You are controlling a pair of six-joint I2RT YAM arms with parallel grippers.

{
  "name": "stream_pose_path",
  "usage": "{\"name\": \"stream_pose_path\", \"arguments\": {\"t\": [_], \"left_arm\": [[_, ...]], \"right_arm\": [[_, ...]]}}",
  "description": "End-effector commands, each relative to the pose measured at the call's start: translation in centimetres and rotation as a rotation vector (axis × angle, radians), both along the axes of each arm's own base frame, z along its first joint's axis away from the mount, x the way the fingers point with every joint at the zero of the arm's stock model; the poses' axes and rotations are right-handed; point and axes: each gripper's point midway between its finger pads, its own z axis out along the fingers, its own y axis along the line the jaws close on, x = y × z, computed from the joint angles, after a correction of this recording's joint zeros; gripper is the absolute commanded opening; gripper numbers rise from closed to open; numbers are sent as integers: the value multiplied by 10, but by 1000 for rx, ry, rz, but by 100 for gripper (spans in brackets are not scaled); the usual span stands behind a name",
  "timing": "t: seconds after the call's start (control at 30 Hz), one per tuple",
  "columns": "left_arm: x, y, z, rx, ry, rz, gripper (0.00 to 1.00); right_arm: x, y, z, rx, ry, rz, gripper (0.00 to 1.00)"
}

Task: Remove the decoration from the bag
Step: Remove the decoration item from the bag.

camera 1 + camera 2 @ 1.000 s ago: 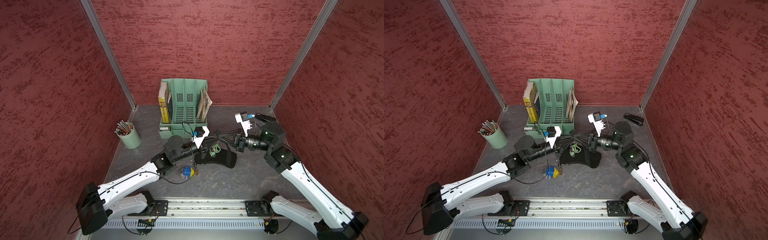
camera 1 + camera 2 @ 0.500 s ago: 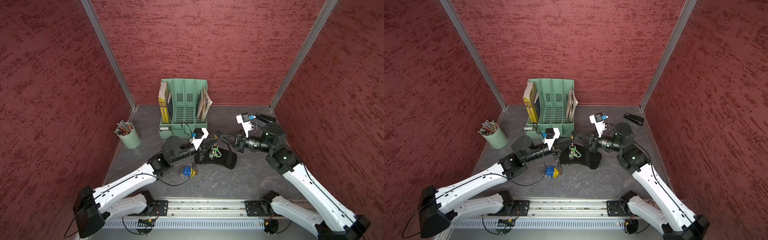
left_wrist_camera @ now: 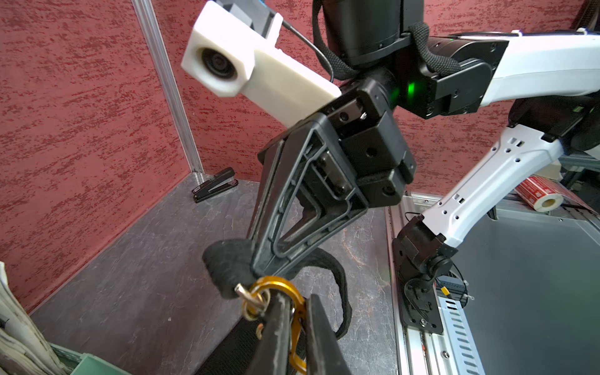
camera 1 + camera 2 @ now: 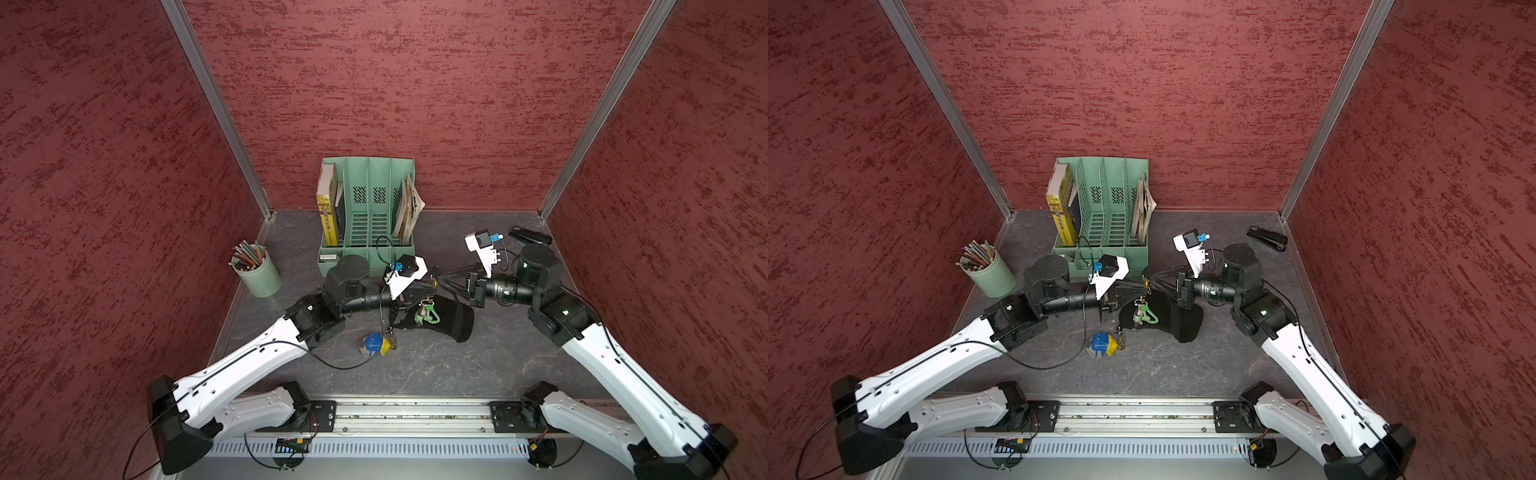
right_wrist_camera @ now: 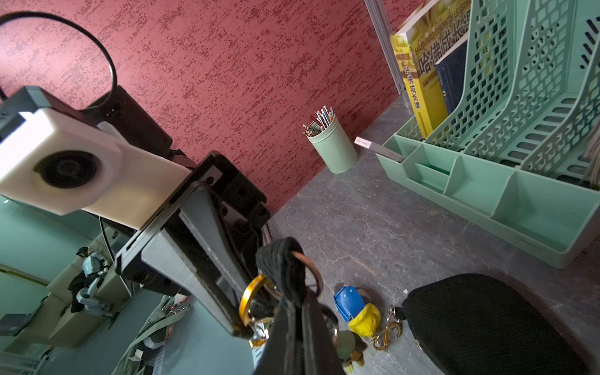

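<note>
Here, the bag [image 4: 455, 322] lies near the middle of the desk [image 4: 478, 370], between the two arms, with its body flat on the surface and its strap [image 3: 227, 263] lifted above it. The right jaws are closed tight on the strap's end, just behind the ring that carries the gold clasp [image 3: 282, 281]. The left jaws, coming from the opposite side, are pinched nearly together on that gold clasp, whose loop shows between them in the left wrist view. In both top views the tips of the two pairs almost meet above the bag. A green decoration [image 4: 1144, 314] hangs below the clasp and dangles over the end of the bag nearer the left edge. A blue-and-yellow decoration [image 4: 375, 344] lies loose on the desk just beside that end, toward the front edge. A green file rack [image 4: 368, 216] stands at the middle of the back edge. A pencil cup [image 4: 259, 276] stands near the left edge, and a black stapler [image 4: 530, 235] lies in the back right corner.
</note>
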Motion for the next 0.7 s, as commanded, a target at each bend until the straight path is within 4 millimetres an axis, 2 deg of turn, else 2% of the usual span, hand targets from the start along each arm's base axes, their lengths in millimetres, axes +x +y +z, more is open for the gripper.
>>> {"name": "stream_pose_path", "arguments": {"t": [0.0,0.37,0.67], "left_arm": [[-12,-2,5,22,-2,-78,12],[-9,2,22,-32,-24,-61,12],[18,22,23,-97,-15,103,14]], "right_arm": [[-1,0,10,-1,-26,10,0],[2,3,-1,-32,-5,25,0],[17,-8,-6,-84,-6,-93,0]]}}
